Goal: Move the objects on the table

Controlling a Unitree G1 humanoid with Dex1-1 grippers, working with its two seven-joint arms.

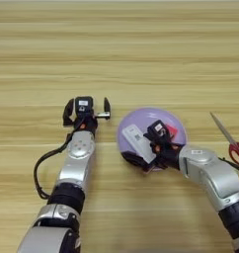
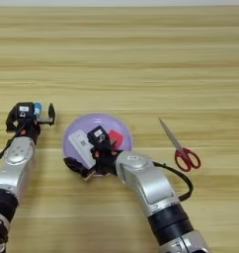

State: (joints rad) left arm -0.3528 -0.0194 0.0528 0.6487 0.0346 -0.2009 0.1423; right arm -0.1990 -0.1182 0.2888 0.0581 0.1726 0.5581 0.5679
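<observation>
My left gripper (image 1: 87,108) hovers open above the table (image 1: 119,59) left of the lilac plate (image 2: 119,124). A short blue tube (image 2: 37,108) shows between its spread fingers, just past the palm, and is not gripped. On the plate lie a flat white bar (image 1: 138,141) with a small label and, to its right, a small red cube (image 1: 171,130). My right gripper (image 1: 143,143) reaches over the plate from the lower right. It is open, with one finger at the plate's near-left rim and the other beside the cube. The bar lies between them.
Red-handled scissors (image 2: 181,149) lie on the table right of the plate, blades pointing up-left. A black cable (image 1: 40,173) loops beside my left forearm.
</observation>
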